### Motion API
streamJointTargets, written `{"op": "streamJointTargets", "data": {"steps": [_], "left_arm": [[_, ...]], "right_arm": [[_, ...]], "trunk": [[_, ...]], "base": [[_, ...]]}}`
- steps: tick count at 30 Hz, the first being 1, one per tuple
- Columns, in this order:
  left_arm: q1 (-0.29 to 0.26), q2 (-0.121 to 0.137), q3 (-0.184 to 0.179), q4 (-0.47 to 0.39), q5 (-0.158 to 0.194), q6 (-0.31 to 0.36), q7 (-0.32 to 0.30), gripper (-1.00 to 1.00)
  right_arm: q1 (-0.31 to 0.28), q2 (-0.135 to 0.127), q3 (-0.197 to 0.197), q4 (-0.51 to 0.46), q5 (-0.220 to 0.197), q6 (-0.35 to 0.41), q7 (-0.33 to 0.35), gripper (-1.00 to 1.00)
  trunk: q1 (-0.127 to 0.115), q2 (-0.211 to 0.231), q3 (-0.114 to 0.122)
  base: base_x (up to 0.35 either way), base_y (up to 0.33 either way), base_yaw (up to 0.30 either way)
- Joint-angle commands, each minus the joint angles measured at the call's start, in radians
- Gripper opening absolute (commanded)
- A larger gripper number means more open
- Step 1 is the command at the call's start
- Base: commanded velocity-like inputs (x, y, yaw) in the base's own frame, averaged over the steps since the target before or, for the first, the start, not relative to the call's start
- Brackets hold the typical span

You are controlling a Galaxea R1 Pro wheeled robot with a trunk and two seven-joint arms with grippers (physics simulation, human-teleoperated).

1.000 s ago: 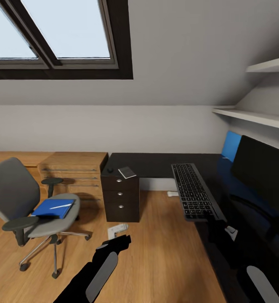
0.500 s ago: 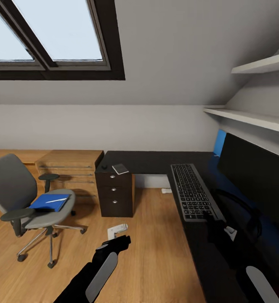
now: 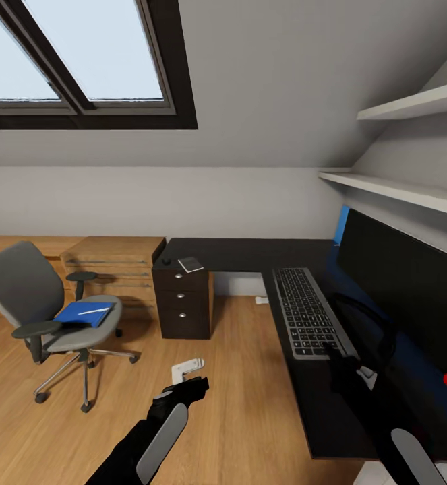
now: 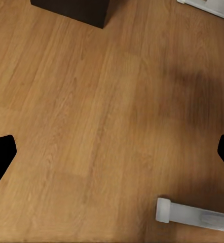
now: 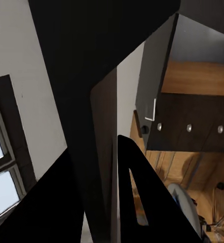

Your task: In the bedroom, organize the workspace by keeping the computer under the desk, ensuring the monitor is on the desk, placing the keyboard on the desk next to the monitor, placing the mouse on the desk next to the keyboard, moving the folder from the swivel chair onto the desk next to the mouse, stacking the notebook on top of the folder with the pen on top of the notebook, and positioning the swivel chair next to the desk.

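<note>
My right pincer [image 3: 336, 355] pinches the slim, matte keyboard [image 3: 307, 312], held above the glossy black table [image 3: 250, 254] beside the wide monitor [image 3: 405, 293]. My left pincer [image 3: 186, 389] hangs spread over grained wood floor [image 4: 91, 126]. Keyboard's near corner is hidden.

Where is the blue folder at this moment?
In the head view the folder lies flat on the seat of the swivel chair, at the left of the picture. A pen rests on it, and the desk stands further right.
</note>
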Motion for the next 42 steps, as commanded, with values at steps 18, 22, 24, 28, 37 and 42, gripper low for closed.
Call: {"op": "streamJointTargets", "data": {"steps": [18, 22, 24, 28, 37, 42], "left_arm": [[-0.001, 0.0, -0.002, -0.001, 0.006, 0.0, 0.008, 1.0], [-0.001, 0.002, -0.002, -0.001, 0.007, -0.001, 0.007, 1.0], [-0.001, 0.002, -0.002, -0.001, 0.008, 0.0, 0.007, 1.0], [-0.001, 0.002, -0.002, -0.001, 0.01, 0.0, 0.007, 1.0], [-0.001, 0.002, 0.0, -0.001, 0.011, 0.0, 0.006, 1.0], [-0.001, 0.002, 0.0, -0.001, 0.012, 0.0, 0.006, 1.0]], "right_arm": [[-0.007, 0.001, -0.001, 0.144, -0.009, 0.0, -0.024, -1.0], [-0.007, 0.001, -0.001, 0.144, -0.009, -0.001, -0.023, -1.0], [-0.007, 0.0, -0.001, 0.143, -0.009, 0.0, -0.022, -1.0], [-0.007, -0.002, -0.001, 0.141, -0.01, 0.004, -0.022, -1.0], [-0.007, -0.001, -0.005, 0.139, -0.009, 0.001, -0.025, -1.0], [-0.007, -0.001, -0.001, 0.14, -0.009, 0.002, -0.024, -1.0]], "trunk": [[0.0, -0.001, -0.001], [0.0, -0.001, -0.001], [0.0, -0.001, -0.001], [0.0, -0.001, -0.001], [0.0, -0.001, -0.001], [0.0, -0.001, -0.001]], "base": [[-0.001, -0.01, 0.0], [0.0, -0.172, 0.0], [0.0, -0.074, 0.0], [0.0, -0.024, 0.0], [0.0, -0.002, 0.0], [0.0, 0.0, 0.0]]}}
